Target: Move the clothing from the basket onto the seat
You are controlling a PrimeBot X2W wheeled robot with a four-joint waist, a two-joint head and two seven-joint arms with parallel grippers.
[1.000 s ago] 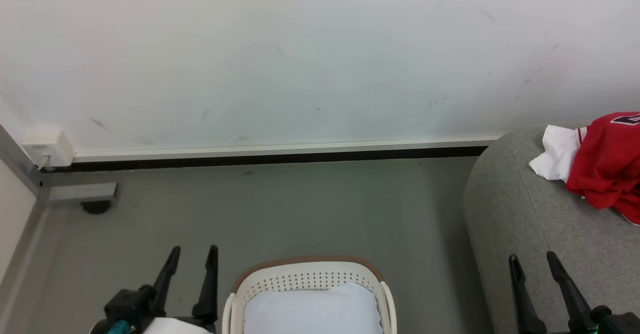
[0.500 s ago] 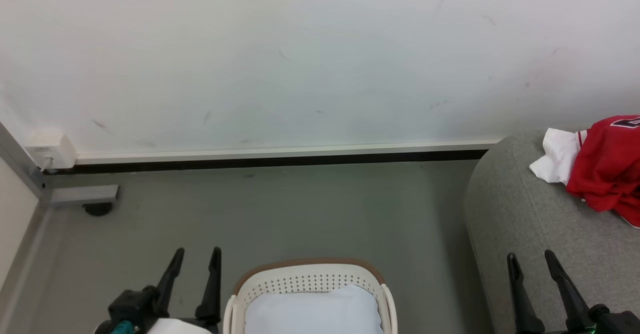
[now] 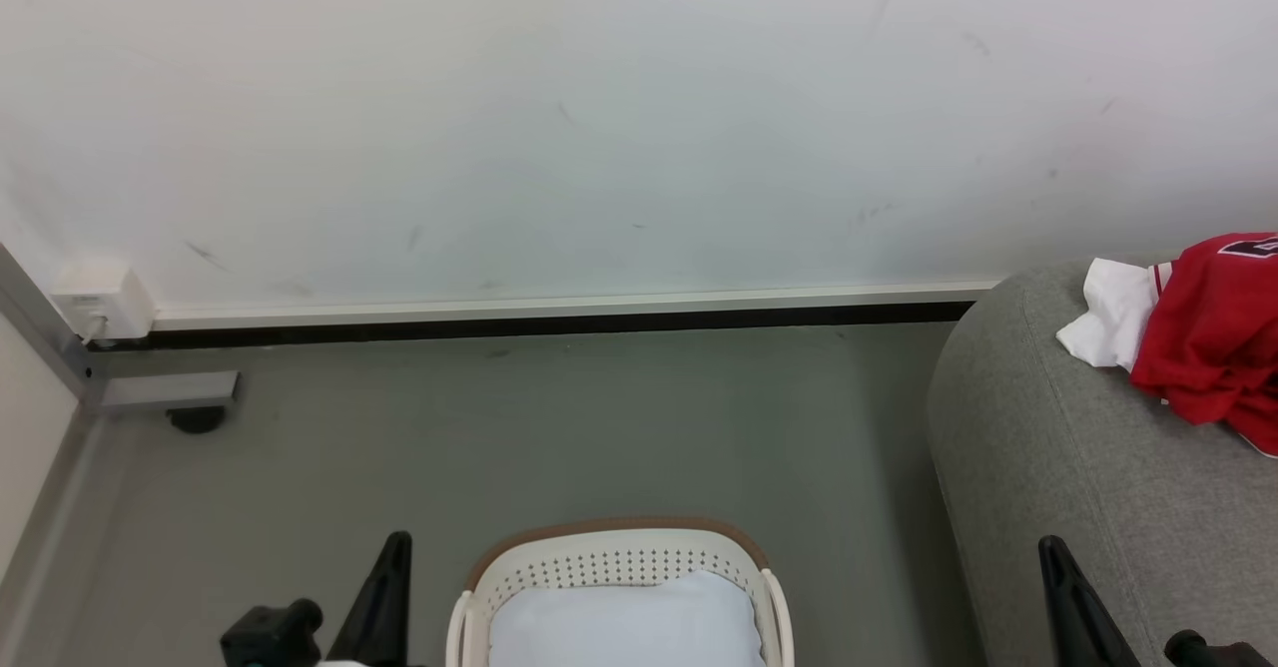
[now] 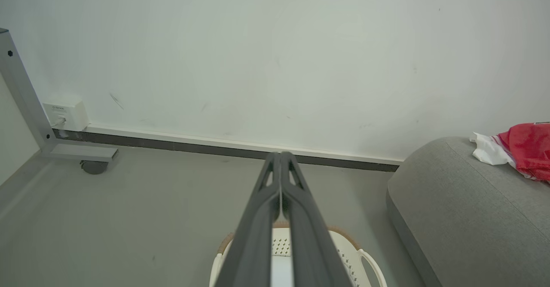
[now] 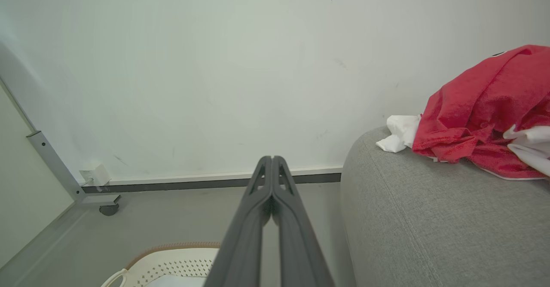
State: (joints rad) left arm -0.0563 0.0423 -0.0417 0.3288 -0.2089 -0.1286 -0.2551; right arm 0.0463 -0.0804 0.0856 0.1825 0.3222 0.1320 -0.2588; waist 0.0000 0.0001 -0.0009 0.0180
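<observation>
Rising behind everything, the pale scuffed wall [image 3: 599,98] meets the grey floor [image 3: 599,427] at a dark skirting strip. The grey woven sofa [image 3: 1048,467] bulks in at the right with its rounded end towards the middle of the room. The cream perforated laundry basket [image 3: 619,527] with its brown rim stands on the floor near the robot, apart from the sofa, and as far as its visible part tells, it holds a pale blue-white cushion [image 3: 624,622] and no garment. The clothing lies on top of the sofa. The crumpled red jersey [image 3: 1213,347] touches the white garment [image 3: 1108,318], which sits on the side nearer the sofa's rounded end, so the heap's long axis runs roughly across the head view. The left pincer [image 4: 280,154] hangs low beside the basket's left side, clenched on nothing, its fingers pressed together. The right pincer [image 5: 272,158] is likewise clenched and empty, low over the sofa's near edge. The heap lies ahead and to the right of it, so the right arm is clearly the nearer. Judging by this layout, the transfer looks finished, and nothing appears left to fetch.
</observation>
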